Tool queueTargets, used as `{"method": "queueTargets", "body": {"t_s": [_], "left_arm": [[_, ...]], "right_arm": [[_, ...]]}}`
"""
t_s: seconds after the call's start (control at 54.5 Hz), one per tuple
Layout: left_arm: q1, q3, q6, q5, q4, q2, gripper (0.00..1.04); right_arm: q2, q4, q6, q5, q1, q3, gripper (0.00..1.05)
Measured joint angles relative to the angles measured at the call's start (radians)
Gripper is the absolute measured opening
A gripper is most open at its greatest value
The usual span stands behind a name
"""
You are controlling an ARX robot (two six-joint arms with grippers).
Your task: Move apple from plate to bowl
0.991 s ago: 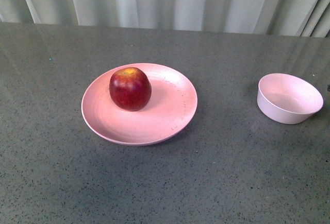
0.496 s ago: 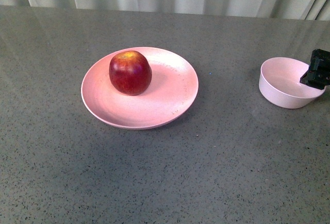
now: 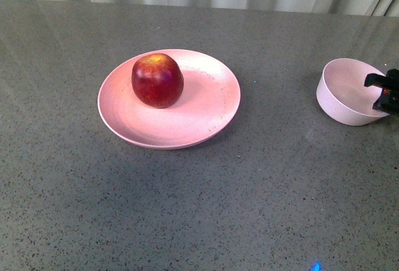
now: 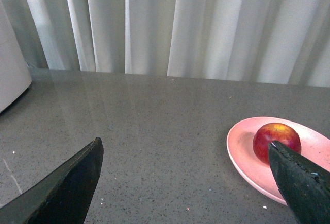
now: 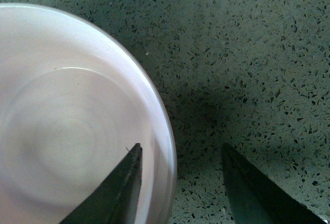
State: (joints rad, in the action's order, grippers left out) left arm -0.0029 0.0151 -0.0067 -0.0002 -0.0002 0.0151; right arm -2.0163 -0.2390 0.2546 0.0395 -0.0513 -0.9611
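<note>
Apple (image 3: 157, 80) on plate (image 3: 209, 112), near its centre, left of table (image 3: 187, 209) centre. Bowl (image 3: 343, 90) at right, well apart from plate. Right gripper (image 5: 180, 149) at bowl's right rim, jaws apart: one finger inside the rim, one outside. Left gripper (image 4: 184, 144) spread wide above table, facing the curtain.

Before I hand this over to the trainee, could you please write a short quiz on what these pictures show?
1. True or false: the apple lies in the bowl, not on the plate.
2. The fingers of the right gripper straddle whose rim? A plate, B bowl, C neither.
3. Fill in: the bowl holds ____.
Key: 1 false; 2 B; 3 nothing.
</note>
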Motion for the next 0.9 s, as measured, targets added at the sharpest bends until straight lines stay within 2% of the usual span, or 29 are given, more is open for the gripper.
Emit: {"method": "queueTargets", "body": {"t_s": [0.202, 0.404, 0.679, 0.9], "left_arm": [[0.0, 0.0, 0.0, 0.0, 0.0, 0.0, 0.96], [0.0, 0.0, 0.0, 0.0, 0.0, 0.0, 0.96], [0.0, 0.0, 0.0, 0.0, 0.0, 0.0, 0.96], [0.0, 0.0, 0.0, 0.0, 0.0, 0.0, 0.96]], "right_arm": [[0.004, -0.002, 0.012, -0.006, 0.028, -0.004, 0.01], [0.014, 0.014, 0.032, -0.019, 0.07, -0.016, 0.02], [0.02, 0.034, 0.101, -0.023, 0.203, -0.078, 0.02], [-0.003, 0.026, 0.127, -0.011, 0.274, -0.079, 0.02]]}}
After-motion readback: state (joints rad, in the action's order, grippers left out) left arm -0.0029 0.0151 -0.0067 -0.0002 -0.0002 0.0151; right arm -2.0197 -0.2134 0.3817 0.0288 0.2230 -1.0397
